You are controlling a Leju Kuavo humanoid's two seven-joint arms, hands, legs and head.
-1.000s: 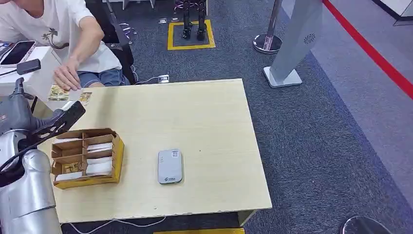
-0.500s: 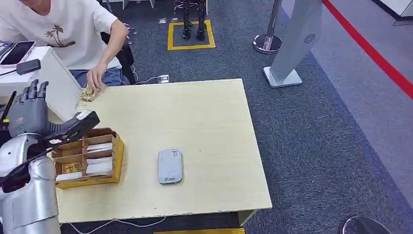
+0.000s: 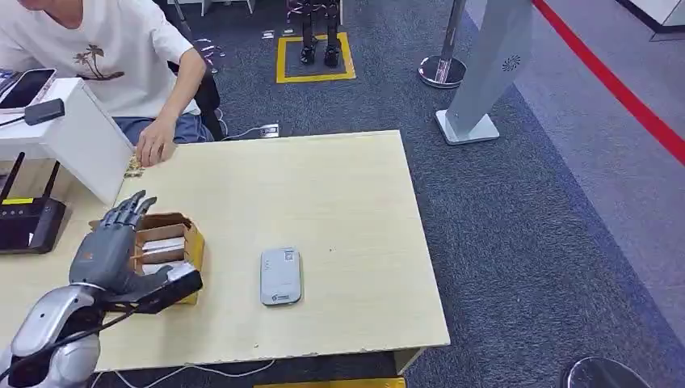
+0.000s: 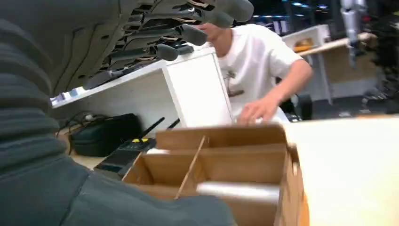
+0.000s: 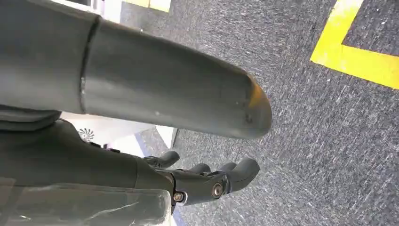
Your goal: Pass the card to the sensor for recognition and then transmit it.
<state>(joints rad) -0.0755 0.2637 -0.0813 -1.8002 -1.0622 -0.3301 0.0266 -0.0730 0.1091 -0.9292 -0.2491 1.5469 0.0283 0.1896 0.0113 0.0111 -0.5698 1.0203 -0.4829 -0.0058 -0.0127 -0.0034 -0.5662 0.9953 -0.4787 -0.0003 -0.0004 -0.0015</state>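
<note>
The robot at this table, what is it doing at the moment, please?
The robot's left hand hovers open over the cardboard card box, holding nothing. No card is taken yet. The grey card sensor lies untouched on the table. A seated person's hand rests on some cards at the table's far corner. The right hand hangs over the carpet.

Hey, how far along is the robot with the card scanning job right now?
Early. Nothing looks done: the grey sensor lies bare on the table. In hand: the left hand hovers open over the cardboard card box, holding no card. Left: pick a card, present it to the sensor, pass it on.
</note>
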